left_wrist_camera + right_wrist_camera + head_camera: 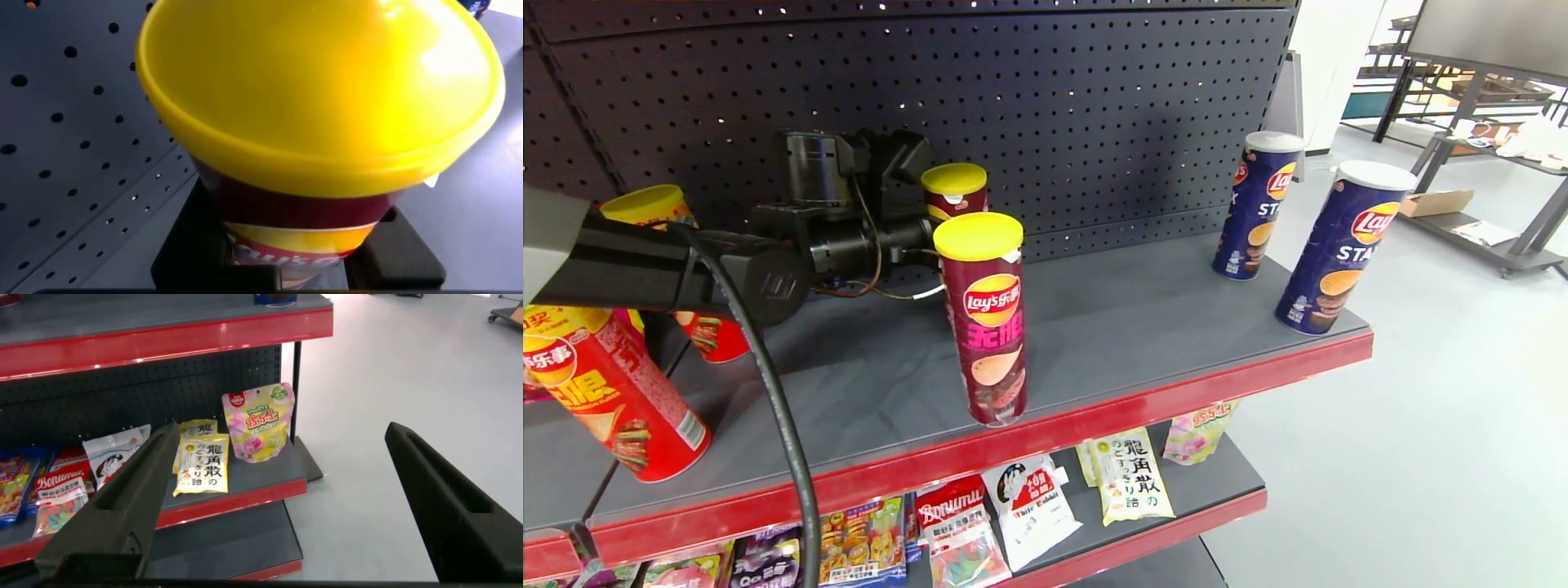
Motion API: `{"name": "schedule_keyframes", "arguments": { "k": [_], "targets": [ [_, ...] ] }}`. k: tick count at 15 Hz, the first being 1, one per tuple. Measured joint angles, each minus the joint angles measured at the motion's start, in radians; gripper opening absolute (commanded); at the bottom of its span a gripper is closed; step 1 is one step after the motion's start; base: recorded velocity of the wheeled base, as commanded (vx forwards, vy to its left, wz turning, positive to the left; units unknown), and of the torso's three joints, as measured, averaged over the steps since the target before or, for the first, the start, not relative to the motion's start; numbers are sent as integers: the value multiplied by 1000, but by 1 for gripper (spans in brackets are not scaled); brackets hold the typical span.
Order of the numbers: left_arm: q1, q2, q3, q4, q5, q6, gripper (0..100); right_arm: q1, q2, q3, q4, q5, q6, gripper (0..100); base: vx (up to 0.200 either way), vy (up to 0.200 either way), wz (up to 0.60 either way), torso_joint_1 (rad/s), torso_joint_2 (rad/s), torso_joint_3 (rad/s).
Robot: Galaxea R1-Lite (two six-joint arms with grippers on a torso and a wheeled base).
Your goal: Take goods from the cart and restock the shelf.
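A maroon chip can with a yellow lid (954, 192) stands upright at the back of the grey shelf (1143, 327), near the pegboard. My left gripper (943, 229) is shut on its body; in the left wrist view the lid (327, 90) looms close, with the gripper (290, 257) clamped below it. A second maroon can (984, 327) stands in front, near the red shelf edge. My right gripper (282, 433) is open and holds nothing, low down before the lower shelf (237, 498).
Two blue chip cans (1258, 204) (1343, 245) stand at the shelf's right end. Red cans (613, 392) (715, 335) lean at the left under my arm. Snack bags (1127, 478) (257, 420) lie on the lower shelf. Open floor lies to the right.
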Motion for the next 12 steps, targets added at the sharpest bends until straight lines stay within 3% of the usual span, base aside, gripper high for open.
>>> {"name": "schedule_keyframes", "arguments": {
  "k": [1, 9, 12],
  "targets": [
    [0, 0, 0, 0, 0, 0, 100, 0, 0, 0, 0, 0, 0, 100, 0, 0, 0, 0, 0, 0],
    [1, -20, 27, -19, 0, -2, 100, 0, 0, 0, 0, 0, 0, 100, 0, 0, 0, 0, 0, 0],
    [4, -90, 133, -16, 0, 0, 100, 0, 0, 0, 0, 0, 0, 100, 0, 0, 0, 0, 0, 0]
  ]
}}
